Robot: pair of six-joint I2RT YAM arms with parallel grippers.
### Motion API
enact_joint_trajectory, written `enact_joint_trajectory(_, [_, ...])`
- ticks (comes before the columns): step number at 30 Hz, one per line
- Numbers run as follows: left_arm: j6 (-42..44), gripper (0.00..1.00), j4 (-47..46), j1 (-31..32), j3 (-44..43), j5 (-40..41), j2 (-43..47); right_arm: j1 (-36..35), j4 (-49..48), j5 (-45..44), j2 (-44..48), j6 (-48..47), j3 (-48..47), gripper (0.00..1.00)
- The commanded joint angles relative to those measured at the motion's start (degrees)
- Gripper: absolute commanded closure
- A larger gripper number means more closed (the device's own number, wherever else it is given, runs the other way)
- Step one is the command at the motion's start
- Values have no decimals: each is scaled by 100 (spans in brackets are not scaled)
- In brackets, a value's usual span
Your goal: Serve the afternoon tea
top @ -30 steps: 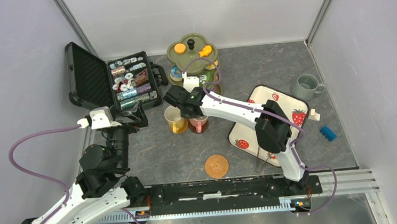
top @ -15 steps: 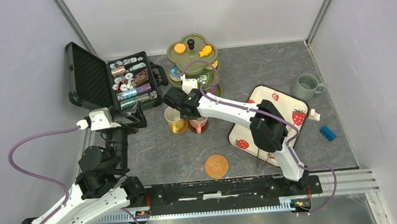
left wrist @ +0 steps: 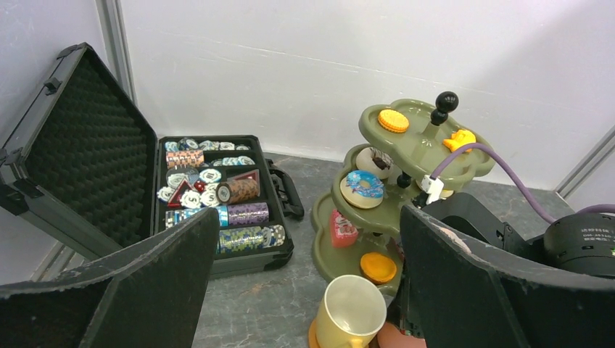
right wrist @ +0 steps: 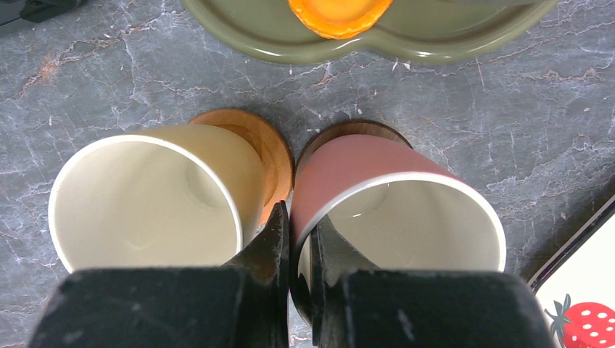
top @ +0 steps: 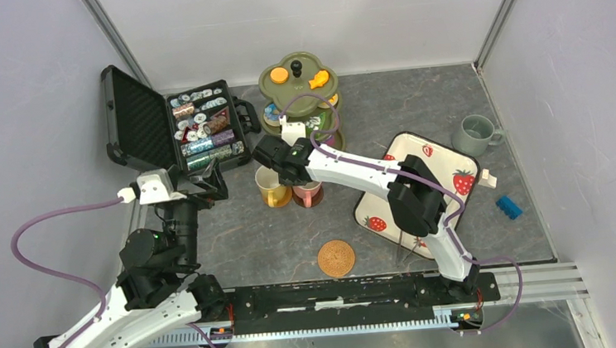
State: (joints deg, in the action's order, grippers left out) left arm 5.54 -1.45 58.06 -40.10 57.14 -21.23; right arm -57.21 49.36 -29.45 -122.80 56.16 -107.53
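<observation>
Right wrist: my right gripper pinches the wall of the pink mug, on a coaster just beside the stand. Stiff, light, likely slick; rim hold suits. My left gripper gapes, empty.

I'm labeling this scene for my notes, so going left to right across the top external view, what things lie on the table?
Open black chip case → yellow mug → pink mug → strawberry tray → grey-green mug → blue block. The tiered stand and lone coaster overlap the mugs, so they're left out.
</observation>
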Motion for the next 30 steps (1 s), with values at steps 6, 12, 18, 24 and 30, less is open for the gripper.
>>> enact_joint_trajectory(6, [238, 0, -285, 100, 12, 205, 79, -19, -192, -140, 56, -18, -60, 87])
enact_joint_trajectory(12, [258, 0, -294, 123, 3, 215, 83, -31, -244, -67, 92, -9, -8, 79])
enact_joint_trajectory(18, [253, 0, -268, 126, 2, 199, 51, -27, -252, -75, 138, -6, 43, 72])
enact_joint_trajectory(24, [232, 0, -233, 125, -18, 189, 4, -28, -328, -51, 248, -126, 51, 60])
enact_joint_trajectory(30, [247, 0, -197, 125, -23, 189, -108, -34, -660, -113, 639, -489, 220, 50])
